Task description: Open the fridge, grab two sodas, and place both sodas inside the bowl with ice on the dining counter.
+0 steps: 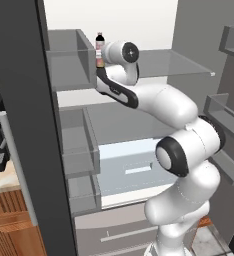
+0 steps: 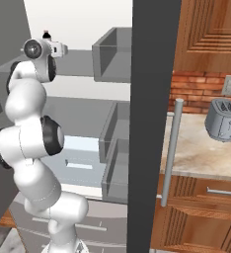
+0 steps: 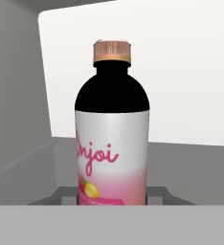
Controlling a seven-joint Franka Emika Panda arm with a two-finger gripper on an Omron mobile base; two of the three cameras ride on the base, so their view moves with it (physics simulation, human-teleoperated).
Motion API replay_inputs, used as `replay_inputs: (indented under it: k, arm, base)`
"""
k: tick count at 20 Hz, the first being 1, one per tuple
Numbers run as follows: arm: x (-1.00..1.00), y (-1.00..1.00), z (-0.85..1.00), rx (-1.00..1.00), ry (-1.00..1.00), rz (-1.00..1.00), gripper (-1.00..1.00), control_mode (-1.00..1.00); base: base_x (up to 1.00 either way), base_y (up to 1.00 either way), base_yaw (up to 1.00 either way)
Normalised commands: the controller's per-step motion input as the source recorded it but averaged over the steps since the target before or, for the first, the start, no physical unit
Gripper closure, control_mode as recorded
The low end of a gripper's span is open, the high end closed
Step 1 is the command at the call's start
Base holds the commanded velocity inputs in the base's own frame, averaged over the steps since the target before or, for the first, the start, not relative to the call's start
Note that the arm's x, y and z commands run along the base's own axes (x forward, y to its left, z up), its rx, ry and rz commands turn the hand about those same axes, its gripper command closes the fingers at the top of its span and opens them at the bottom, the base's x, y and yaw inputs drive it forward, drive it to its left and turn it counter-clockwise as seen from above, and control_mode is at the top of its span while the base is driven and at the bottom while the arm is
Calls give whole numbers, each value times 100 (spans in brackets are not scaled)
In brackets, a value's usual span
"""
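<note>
The fridge (image 1: 139,125) stands open, white inside with grey shelves. One soda (image 3: 112,143), a pale pink-white bottle with a dark shoulder and copper cap, fills the hand view. My gripper (image 3: 111,197) is shut on its lower body, a finger on each side. In the left base view the soda (image 1: 100,47) is upright at the left end of the top shelf (image 1: 174,62), and the gripper (image 1: 101,63) holds it from the front. In the right base view its cap (image 2: 46,33) peeks above the hand (image 2: 57,48). The bowl and dining counter are out of view.
The open left door (image 1: 29,125) with its bins (image 1: 79,145) stands close beside the arm, and the right door's shelves (image 1: 229,110) flank the other side. A pale drawer (image 1: 134,167) lies below. A toaster (image 2: 222,126) sits on the wall counter (image 2: 201,153) past the door handle (image 2: 169,153).
</note>
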Motion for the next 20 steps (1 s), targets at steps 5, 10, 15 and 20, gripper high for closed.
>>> replay_inputs:
  k: [5, 10, 15, 20]
  arm:
    - [-45, 0, 3, 0, -3, -1, 100, -100]
    - [-60, -5, 40, 6, 2, -1, 100, -100]
    - [-83, -30, 42, 9, 0, 0, 100, -100]
    - [-95, -28, 23, 10, 1, 0, 100, -100]
  base:
    - [0, 0, 0]
    - [0, 0, 0]
    - [0, 0, 0]
    - [0, 0, 0]
